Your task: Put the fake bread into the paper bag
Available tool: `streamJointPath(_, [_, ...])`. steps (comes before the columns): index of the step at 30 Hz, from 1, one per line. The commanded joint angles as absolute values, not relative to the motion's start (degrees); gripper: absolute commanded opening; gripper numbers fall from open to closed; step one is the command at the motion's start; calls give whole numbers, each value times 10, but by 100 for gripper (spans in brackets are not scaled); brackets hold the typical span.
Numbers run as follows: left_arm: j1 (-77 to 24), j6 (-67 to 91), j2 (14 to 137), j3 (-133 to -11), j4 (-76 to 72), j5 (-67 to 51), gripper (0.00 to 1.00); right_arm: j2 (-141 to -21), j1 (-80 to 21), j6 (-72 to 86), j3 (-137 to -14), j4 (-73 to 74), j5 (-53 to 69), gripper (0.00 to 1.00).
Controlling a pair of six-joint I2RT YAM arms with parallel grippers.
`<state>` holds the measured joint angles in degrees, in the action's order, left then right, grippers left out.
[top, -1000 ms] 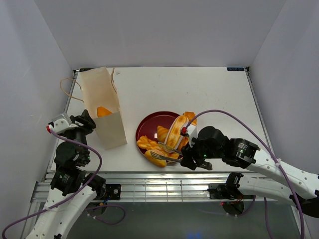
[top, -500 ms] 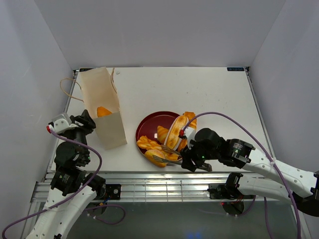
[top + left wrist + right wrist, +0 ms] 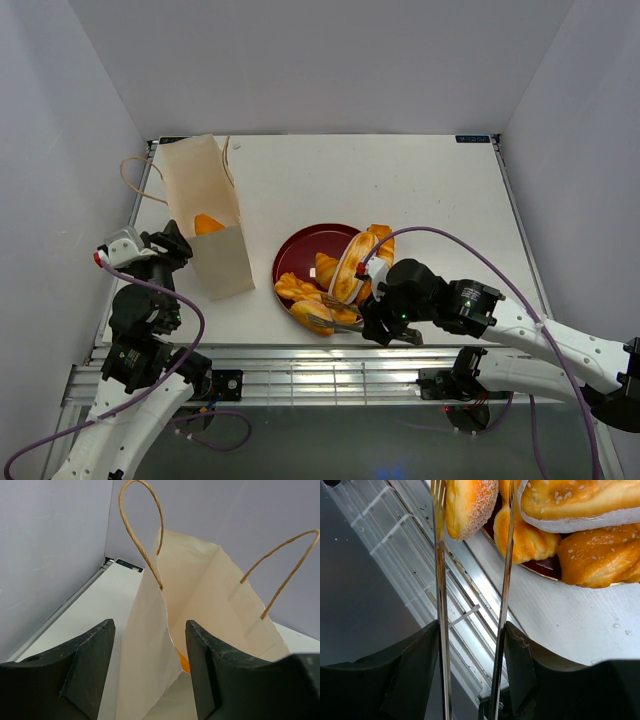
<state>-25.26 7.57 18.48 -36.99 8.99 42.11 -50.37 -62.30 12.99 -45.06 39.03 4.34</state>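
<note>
The paper bag (image 3: 210,215) stands open at the left with one orange bread (image 3: 207,224) inside. Its near corner (image 3: 150,645) rises between the fingers of my left gripper (image 3: 149,630), which stand apart without pressing the paper. More fake bread (image 3: 350,265) is heaped on a dark red plate (image 3: 300,250). My right gripper (image 3: 471,630) is shut on a pair of metal tongs (image 3: 440,580). The tongs' two arms straddle a sesame roll (image 3: 470,505) at the plate's near edge. In the top view the right gripper (image 3: 372,315) sits just right of that roll.
The plate sits close to the table's front edge (image 3: 300,345), with the metal rail (image 3: 420,570) right below the tongs. Grey walls enclose the table on three sides. The bag's string handles (image 3: 145,525) stick up toward the left wall.
The right arm has shifted a little left and nearer the front edge, bringing the tongs further over the near roll. The left arm and the bag have not moved.
</note>
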Motion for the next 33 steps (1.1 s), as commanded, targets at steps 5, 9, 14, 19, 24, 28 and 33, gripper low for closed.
streamJointPath(5, [-254,78,184,-368,93,412,69,-513,-626,126,-450,359,47,47])
streamJointPath(9, [-254,79,185,-368,93,412,69,-511,-626,127,-465,360,43,40])
streamJointPath(14, [-254,79,185,-368,93,412,69,-507,-626,126,-478,363,34,35])
streamJointPath(19, [-254,78,185,-368,93,413,69,-505,-627,125,-497,367,16,34])
streamJointPath(24, [-254,79,185,-369,93,413,69,-496,-626,130,-514,348,4,33])
streamJointPath(28, [-254,79,185,-368,93,412,69,-497,-626,132,-528,325,3,33])
streamJointPath(33, [-254,80,184,-368,93,414,69,-510,-626,132,-542,298,15,32])
